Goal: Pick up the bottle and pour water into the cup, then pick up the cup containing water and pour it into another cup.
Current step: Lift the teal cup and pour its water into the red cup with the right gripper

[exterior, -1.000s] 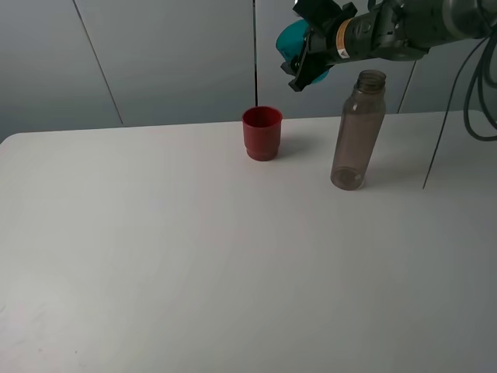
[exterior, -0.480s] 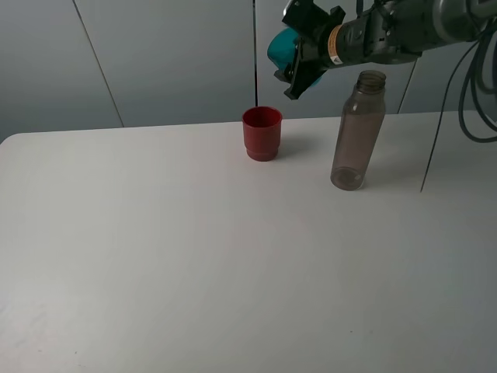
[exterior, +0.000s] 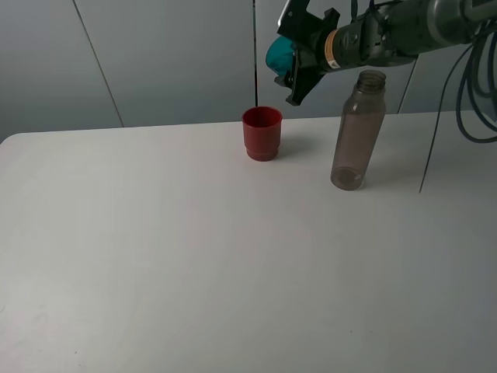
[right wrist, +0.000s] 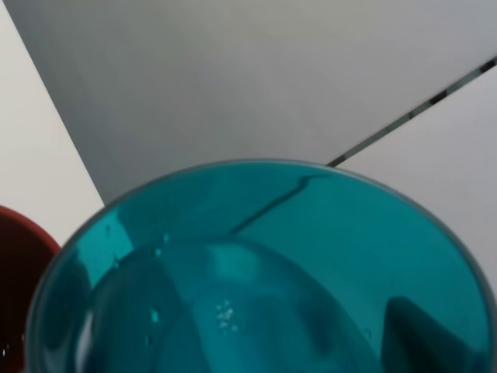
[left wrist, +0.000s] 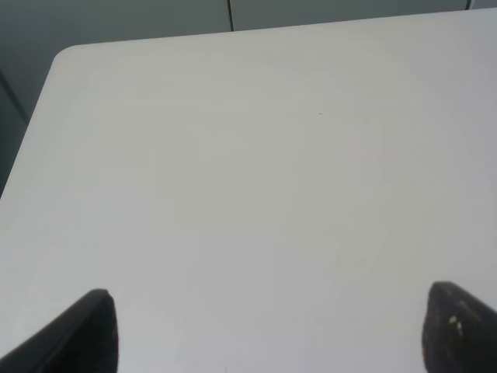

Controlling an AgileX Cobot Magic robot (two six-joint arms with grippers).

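Note:
My right gripper (exterior: 299, 53) is shut on the teal cup (exterior: 277, 54), holding it tilted in the air just above and to the right of the red cup (exterior: 262, 133). The red cup stands upright on the table (exterior: 194, 249) near the back. In the right wrist view the teal cup (right wrist: 256, 272) fills the frame, with droplets inside, and the red cup's rim (right wrist: 19, 264) shows at the edge. The smoky bottle (exterior: 358, 130) stands upright and uncapped to the right of the red cup. My left gripper (left wrist: 268, 330) is open over bare table, with only its dark fingertips (left wrist: 85, 330) showing.
A grey panelled wall (exterior: 155, 54) rises behind the table's far edge. Cables (exterior: 474, 85) hang at the right beside the right arm. The table's rounded far corner (left wrist: 66, 58) shows in the left wrist view.
The right gripper has carried the teal cup to the left, closer to a spot above the red cup, and tipped it a little more. The bottle and the red cup have stayed put.

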